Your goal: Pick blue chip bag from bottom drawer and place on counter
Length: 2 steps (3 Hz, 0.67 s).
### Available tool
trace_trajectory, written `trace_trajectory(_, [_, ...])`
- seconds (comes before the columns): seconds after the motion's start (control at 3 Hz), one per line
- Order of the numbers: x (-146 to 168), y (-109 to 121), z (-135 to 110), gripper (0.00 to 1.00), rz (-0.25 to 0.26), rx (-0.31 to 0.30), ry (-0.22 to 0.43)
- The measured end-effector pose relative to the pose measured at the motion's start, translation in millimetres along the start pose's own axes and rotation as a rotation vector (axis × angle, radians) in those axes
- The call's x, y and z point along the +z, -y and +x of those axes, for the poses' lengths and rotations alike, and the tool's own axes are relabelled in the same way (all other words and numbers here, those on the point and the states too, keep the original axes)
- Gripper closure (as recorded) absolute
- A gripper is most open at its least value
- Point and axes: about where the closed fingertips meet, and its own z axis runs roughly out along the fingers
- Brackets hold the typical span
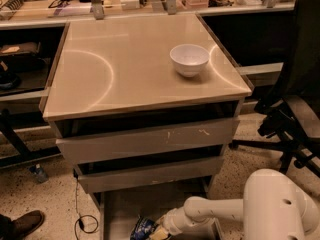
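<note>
The blue chip bag [143, 230] lies on the floor of the bottom drawer [119, 208], at the near edge of the view, just left of the drawer's centre. The gripper [160, 231] sits low in the drawer, against the bag's right side; whether it is spread or clamped cannot be determined. The white arm [216, 211] reaches in from the right. Above, two partly open drawers [150, 140] sit under the counter [125, 69]. A white bowl [189, 59] stands at its far right.

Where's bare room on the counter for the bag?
The counter is bare from left rim to the white bowl and along the front edge; only a spot on the right is taken. The end effector is at the blue chip bag in the bottom drawer.
</note>
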Motion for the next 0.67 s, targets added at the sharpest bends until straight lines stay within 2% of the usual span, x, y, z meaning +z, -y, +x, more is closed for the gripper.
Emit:
trace_trajectory(0.33, [-23, -16, -25, 1.00, 0.008, -0.037, 0.004])
trace_trajectory(0.67, [-50, -34, -43, 1.00, 0.016, -0.046, -0.020])
